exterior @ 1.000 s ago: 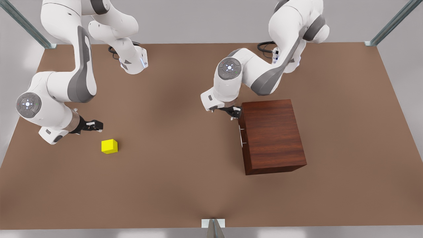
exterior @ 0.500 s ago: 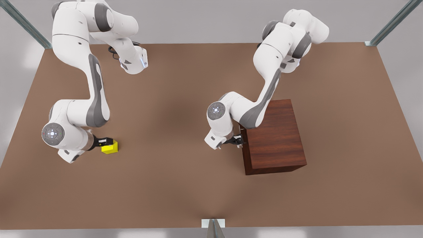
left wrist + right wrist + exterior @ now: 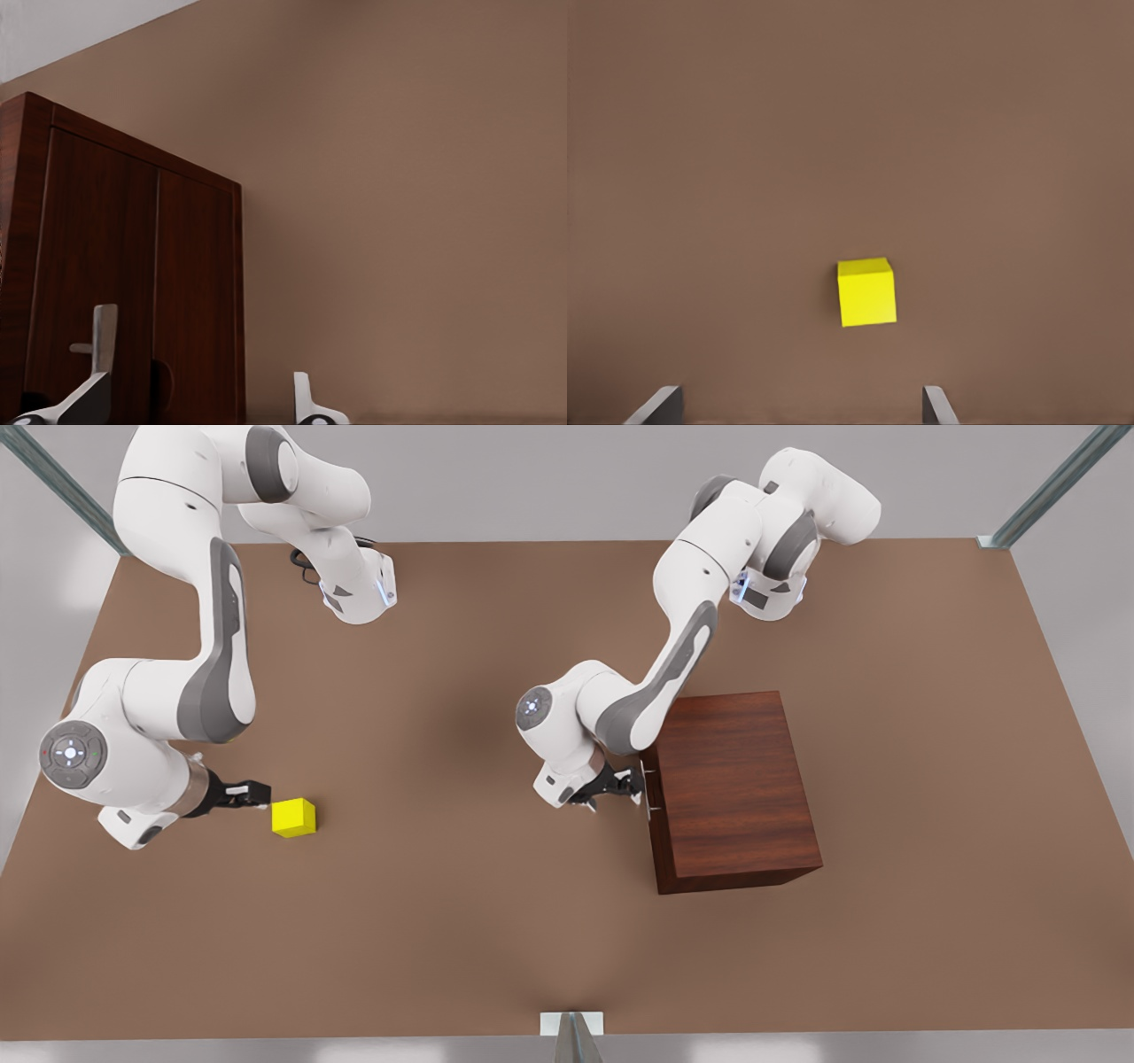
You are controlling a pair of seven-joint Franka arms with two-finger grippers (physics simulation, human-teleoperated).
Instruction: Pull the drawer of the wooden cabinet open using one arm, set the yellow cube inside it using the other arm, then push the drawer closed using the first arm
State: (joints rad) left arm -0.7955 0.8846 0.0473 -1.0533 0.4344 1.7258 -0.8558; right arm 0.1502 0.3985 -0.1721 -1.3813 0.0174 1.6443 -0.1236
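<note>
Now the right gripper sits low over the desk on the front view's left, just beside the cube and not touching it. Its jaws stand wide apart; in the right wrist view the two fingertips frame the cube, which rests on the bare brown surface ahead of them, a clear gap away.

On the front view's right, the left gripper is at the front face of the cabinet, close to the thin silver handle. The left wrist view shows its jaws apart, with one finger in front of the dark wood face and the other beside the cabinet over open desk. The drawer is shut, its front flush with the cabinet. Whether the finger touches the handle cannot be told.
</note>
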